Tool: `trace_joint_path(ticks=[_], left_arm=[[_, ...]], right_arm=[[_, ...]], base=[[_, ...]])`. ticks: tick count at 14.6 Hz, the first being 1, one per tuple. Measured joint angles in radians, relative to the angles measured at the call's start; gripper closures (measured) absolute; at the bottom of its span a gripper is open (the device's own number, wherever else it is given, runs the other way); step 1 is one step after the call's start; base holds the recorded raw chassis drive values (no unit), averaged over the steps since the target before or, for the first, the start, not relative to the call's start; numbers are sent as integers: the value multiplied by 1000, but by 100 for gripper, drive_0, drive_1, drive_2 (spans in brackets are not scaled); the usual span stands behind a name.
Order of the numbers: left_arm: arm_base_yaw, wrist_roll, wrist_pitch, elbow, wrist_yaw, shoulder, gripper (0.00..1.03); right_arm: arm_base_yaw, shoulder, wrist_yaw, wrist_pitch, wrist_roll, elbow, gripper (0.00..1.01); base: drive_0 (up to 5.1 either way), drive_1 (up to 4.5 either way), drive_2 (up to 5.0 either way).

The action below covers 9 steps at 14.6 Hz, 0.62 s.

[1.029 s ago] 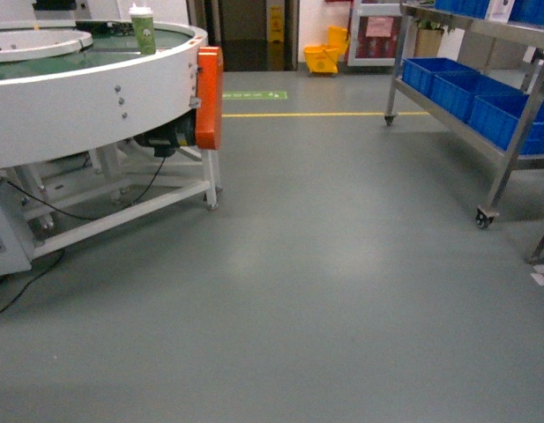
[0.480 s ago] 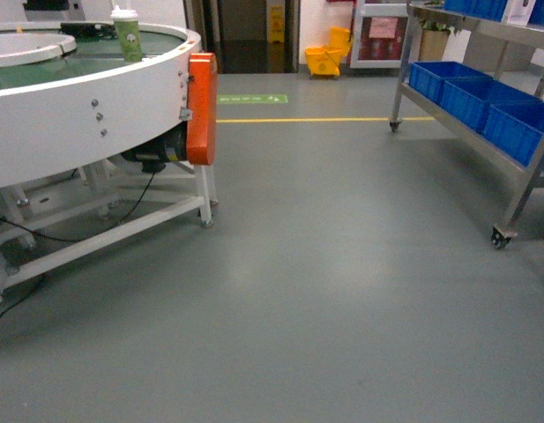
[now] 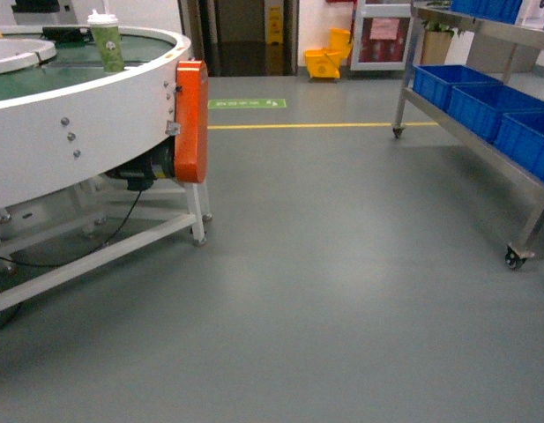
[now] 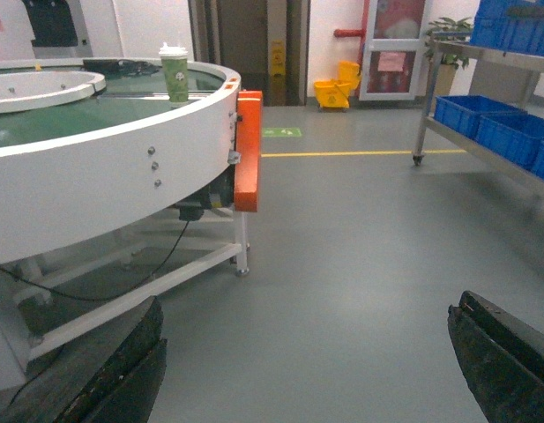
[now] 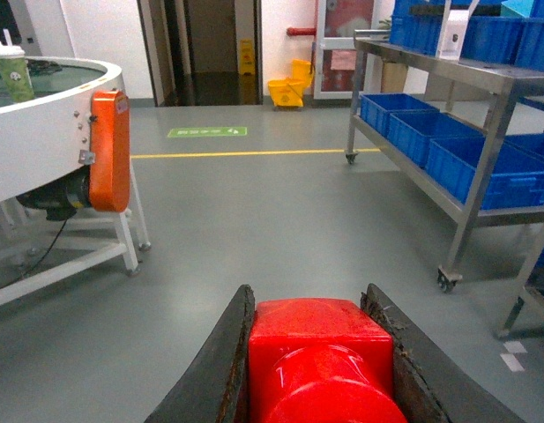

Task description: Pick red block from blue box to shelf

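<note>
Both pads of the right tool (image 5: 311,361) clamp the red block (image 5: 317,352) between them.

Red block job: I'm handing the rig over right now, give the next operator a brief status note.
Right gripper: shut on the red block, so the pick is done.
Left gripper: open, empty.
The shelf stands ahead on the right with dark blue crates on its lower tier. The blue box is not in view.
Left: reach the shelf and set the block on a tier.
</note>
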Motion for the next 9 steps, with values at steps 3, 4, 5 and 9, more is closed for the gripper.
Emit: trace_joint_path(ticks=[3, 4, 5, 9], left_arm=[[0, 0, 4, 0, 0, 0, 5], [0, 0, -2, 0, -2, 0, 5], [0, 0, 0, 0, 0, 0, 5], [0, 0, 0, 0, 0, 0, 5]], right_arm=[[0, 0, 0, 5, 0, 0, 73], [0, 0, 0, 5, 0, 0, 73], [0, 0, 0, 3, 0, 0, 73], [0, 0, 0, 4, 0, 0, 73]], base=[[0, 430, -430], [2, 433, -428], [2, 434, -430], [9, 441, -422]])
